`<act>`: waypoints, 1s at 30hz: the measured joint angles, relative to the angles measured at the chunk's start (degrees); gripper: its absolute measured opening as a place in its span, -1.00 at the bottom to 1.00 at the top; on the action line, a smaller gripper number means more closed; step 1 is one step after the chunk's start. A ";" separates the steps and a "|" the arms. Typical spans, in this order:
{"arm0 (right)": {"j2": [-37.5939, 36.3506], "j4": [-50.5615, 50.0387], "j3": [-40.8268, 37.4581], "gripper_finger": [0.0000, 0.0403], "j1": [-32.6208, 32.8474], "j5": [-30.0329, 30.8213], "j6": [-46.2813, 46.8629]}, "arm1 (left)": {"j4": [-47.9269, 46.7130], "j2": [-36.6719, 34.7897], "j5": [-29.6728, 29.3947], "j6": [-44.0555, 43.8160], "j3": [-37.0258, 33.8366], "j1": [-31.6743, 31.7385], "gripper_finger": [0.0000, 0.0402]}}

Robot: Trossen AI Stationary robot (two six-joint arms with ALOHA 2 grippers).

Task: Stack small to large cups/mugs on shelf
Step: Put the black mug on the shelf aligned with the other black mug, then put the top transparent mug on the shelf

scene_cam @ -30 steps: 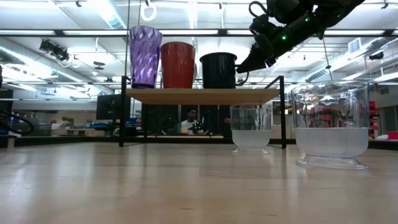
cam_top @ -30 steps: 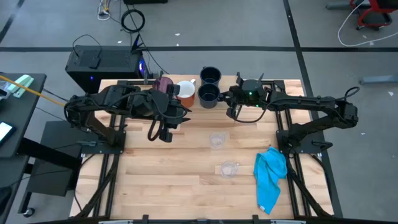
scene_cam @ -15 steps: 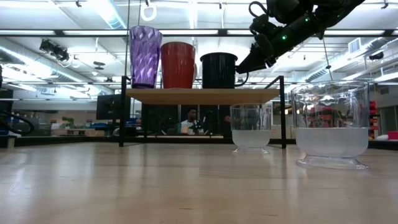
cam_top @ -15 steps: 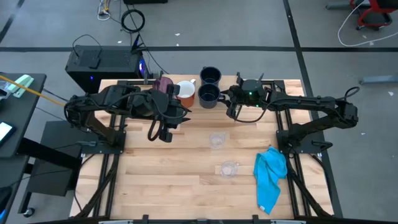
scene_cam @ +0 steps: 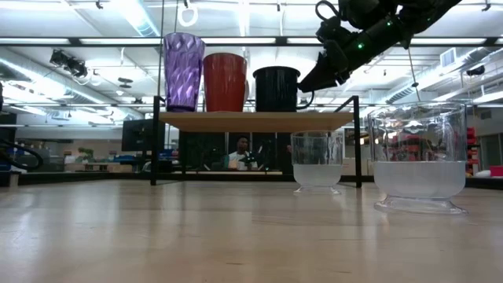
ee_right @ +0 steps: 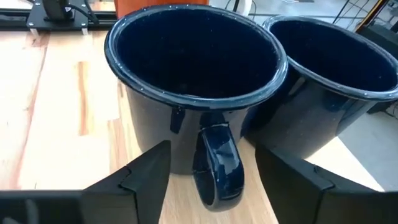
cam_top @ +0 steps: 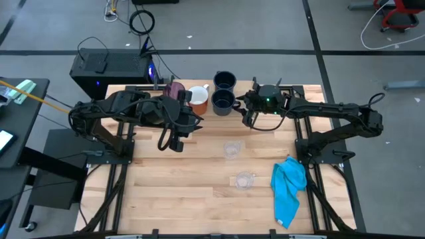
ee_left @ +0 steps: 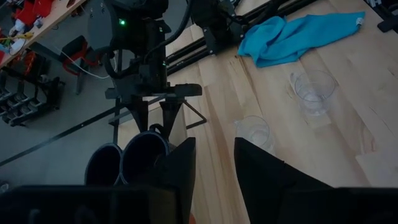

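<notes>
On the shelf (scene_cam: 255, 120), a light-wood plank on black wire legs at the far edge of the table (cam_top: 199, 192), the cups stand upright in a row, mouths up: the purple tumbler (scene_cam: 183, 71), the orange-brown mug (scene_cam: 225, 82), then a dark navy mug (ee_right: 189, 87). The second navy mug (ee_right: 333, 81) stands just behind the first, toward the shelf's far edge, nearly touching it.

The right gripper (ee_right: 211, 171) sits at the nearer navy mug's handle (ee_right: 217, 162), which juts straight toward it and runs top to bottom down the mug's wall. The fingers (ee_right: 146, 174) stand apart, one on each side of the handle with a clear gap, gripping nothing.

Two small clear glasses (cam_top: 232, 149) (cam_top: 244, 179) stand upright on the table in front of the shelf, apart from each other, with a blue cloth (cam_top: 289, 186) lying crumpled beside the nearer one.

The left gripper (cam_top: 174, 142) hangs over the table before the shelf's tumbler end, fingers parted and empty.
</notes>
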 joint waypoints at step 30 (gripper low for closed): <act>-5.13 -13.02 0.00 0.27 22.11 -1.77 10.52 | -0.02 0.00 0.00 -1.11 -0.02 -0.02 -0.43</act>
